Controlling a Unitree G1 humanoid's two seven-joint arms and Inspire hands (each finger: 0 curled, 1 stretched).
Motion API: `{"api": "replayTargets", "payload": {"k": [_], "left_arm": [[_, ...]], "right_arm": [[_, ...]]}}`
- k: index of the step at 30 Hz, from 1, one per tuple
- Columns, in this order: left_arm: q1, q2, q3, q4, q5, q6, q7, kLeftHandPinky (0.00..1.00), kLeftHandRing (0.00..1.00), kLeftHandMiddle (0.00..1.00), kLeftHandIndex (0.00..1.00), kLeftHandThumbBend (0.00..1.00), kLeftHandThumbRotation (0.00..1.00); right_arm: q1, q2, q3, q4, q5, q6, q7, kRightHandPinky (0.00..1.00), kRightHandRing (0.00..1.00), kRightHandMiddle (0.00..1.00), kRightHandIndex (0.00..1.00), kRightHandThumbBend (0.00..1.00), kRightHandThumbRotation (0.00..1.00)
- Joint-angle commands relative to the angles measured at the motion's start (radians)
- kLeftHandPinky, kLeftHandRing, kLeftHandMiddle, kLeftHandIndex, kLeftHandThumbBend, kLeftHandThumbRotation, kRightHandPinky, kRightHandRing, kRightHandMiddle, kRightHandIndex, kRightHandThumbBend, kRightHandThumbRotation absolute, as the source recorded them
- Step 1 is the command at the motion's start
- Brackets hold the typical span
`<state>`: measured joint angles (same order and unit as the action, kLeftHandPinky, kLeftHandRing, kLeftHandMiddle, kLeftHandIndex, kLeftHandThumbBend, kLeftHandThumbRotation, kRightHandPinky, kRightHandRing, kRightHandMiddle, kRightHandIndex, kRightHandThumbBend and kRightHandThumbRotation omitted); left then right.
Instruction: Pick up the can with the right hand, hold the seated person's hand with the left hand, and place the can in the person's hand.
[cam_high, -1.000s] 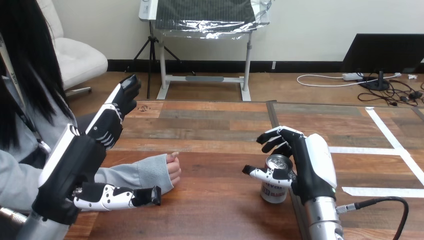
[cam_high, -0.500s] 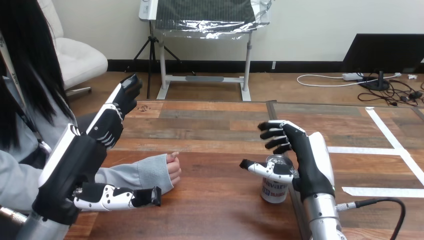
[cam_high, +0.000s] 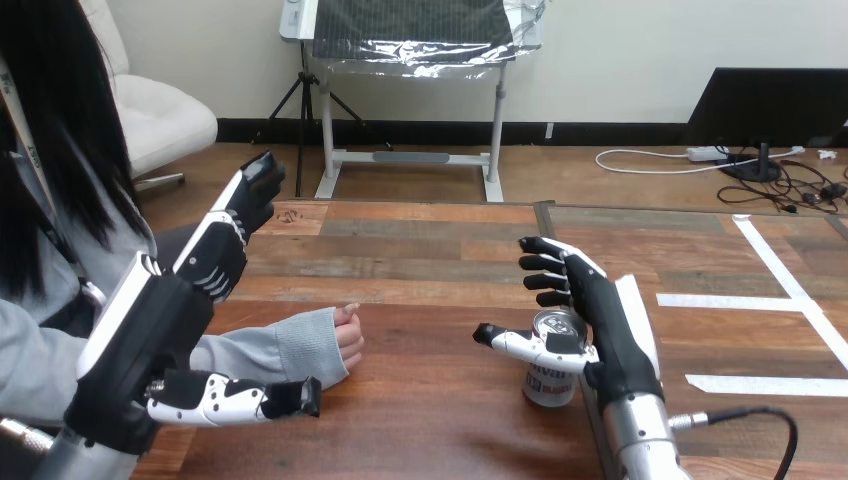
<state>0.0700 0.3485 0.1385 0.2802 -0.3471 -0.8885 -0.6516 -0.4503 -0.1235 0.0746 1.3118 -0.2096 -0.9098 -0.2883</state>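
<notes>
Head view: can (cam_high: 548, 378) stands upright on the tabletop (cam_high: 430, 250), long axis vertical, just left of my right hand (cam_high: 612, 335), on its palm side. That hand's fingers (cam_high: 545, 268) are straight and released past the rim, with the thumb across the can's near side; nothing is gripped. I'd lower the hand before closing. The person's hand (cam_high: 346, 336) rests well left of the can, path clear. My left hand (cam_high: 165, 320) is released beside the person's forearm (cam_high: 262, 350); I cannot tell if they touch.

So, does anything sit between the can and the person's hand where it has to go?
Nothing visible: only bare table lies between the can and the person's hand. The open right hand stands right beside the can.
</notes>
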Motion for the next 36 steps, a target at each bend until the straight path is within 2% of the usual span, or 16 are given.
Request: {"api": "replayTargets", "payload": {"k": [1, 10, 27, 36], "left_arm": [[-0.028, 0.004, 0.011, -0.035, -0.012, -0.011, 0.008, 1.00, 1.00, 1.00, 1.00, 1.00, 0.38], [-0.035, 0.004, 0.012, -0.011, -0.018, -0.029, 0.000, 1.00, 1.00, 1.00, 1.00, 1.00, 0.40], [-0.033, 0.014, 0.018, -0.020, -0.020, -0.013, 0.004, 1.00, 1.00, 1.00, 1.00, 1.00, 0.39], [-0.033, 0.019, 0.018, -0.024, -0.034, -0.004, -0.005, 1.00, 1.00, 1.00, 0.99, 1.00, 0.39]], "right_arm": [[-0.022, 0.005, -0.042, -0.020, 0.036, -0.029, 0.033, 0.78, 0.80, 0.83, 0.85, 1.00, 0.24], [-0.002, 0.012, -0.075, -0.026, 0.063, -0.032, 0.090, 0.82, 0.83, 0.85, 0.87, 1.00, 0.29], [0.025, 0.017, -0.107, -0.029, 0.076, -0.030, 0.144, 0.84, 0.85, 0.86, 0.89, 1.00, 0.34], [0.043, 0.022, -0.109, -0.031, 0.070, -0.035, 0.145, 0.84, 0.85, 0.86, 0.89, 1.00, 0.35]]}}
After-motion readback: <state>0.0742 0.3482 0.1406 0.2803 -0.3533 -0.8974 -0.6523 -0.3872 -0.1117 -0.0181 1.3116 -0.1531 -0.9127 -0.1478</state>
